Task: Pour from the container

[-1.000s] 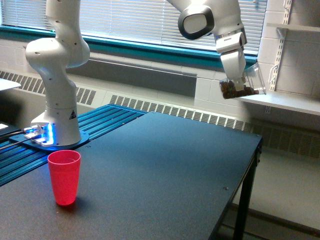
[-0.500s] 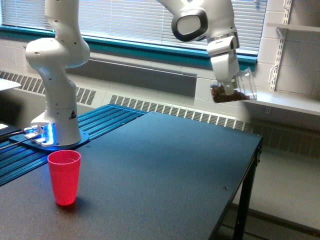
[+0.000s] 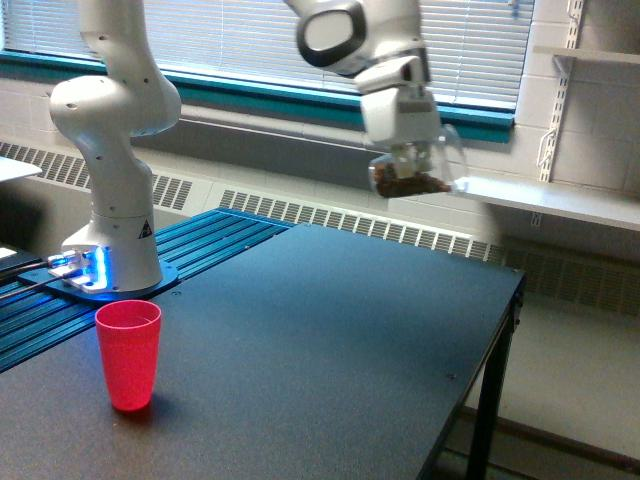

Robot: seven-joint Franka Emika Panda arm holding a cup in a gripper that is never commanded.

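— Clear plastic, tilted, brown bits pooled in its low end: that's the cup (image 3: 425, 165). Where does it sit?

— Up in the air over the table's (image 3: 330, 330) far edge, clamped in the gripper (image 3: 408, 160). Its fingers are closed on its wall, though the grip is partly blurred.

— And the red cup (image 3: 129, 354)?

— Upright near the table's front left corner, well apart from the clear one. Nothing lies between them.

— So what worries you?

— The tilt. The cup leans with the load near its lower side, so I judge a quick swing or more roll could spill bits onto the table short of the red cup.

— Anything else?

— The red cup looks light and narrow. If the arm (image 3: 110, 150) comes in low, the clear cup could knock it over. A pour begun off-centre could also scatter pieces past the rim.
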